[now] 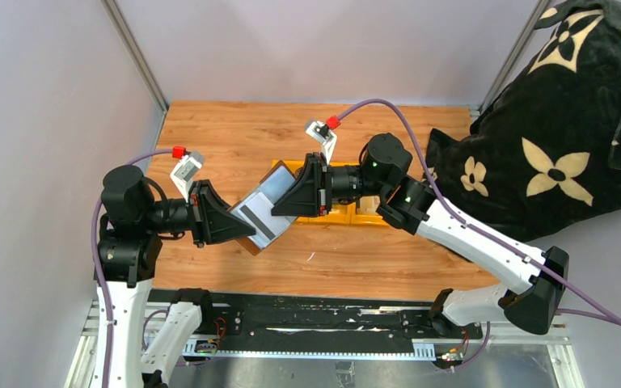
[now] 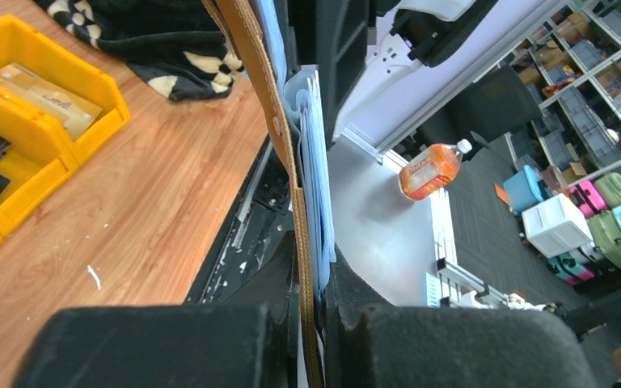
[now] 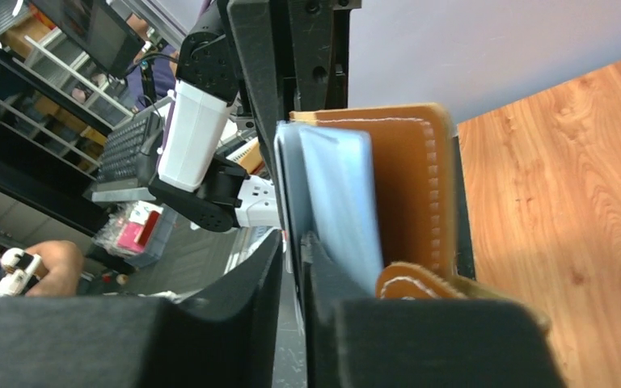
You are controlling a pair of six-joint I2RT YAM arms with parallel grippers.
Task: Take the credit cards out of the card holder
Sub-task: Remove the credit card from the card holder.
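Black fingers (image 2: 453,347) of my left gripper (image 2: 315,291) filled the foreground, clenched on one end of the card holder (image 2: 247,89). It hung in the air above the middle of the tabletop (image 1: 234,129), a little toward the left edge, and its silvery inside showed from above.

At the other end my right gripper (image 3: 293,263) was closed to a slit on a thin grey sheet. I took it for a credit card (image 3: 284,186), though slot lining could not be ruled out.

I judged the step in hand to be the draw itself, with one arm bracing the holder and the other extracting. A straight pull along the slot, away from the left arm, looked the right next move. The left grip would need to be firm enough that the holder did not follow.

Just beyond, nearer the right edge, tan and black cards (image 2: 44,93) lay in a yellow bin (image 2: 48,162). A black flowered blanket (image 1: 566,121) spilled over the far right corner.
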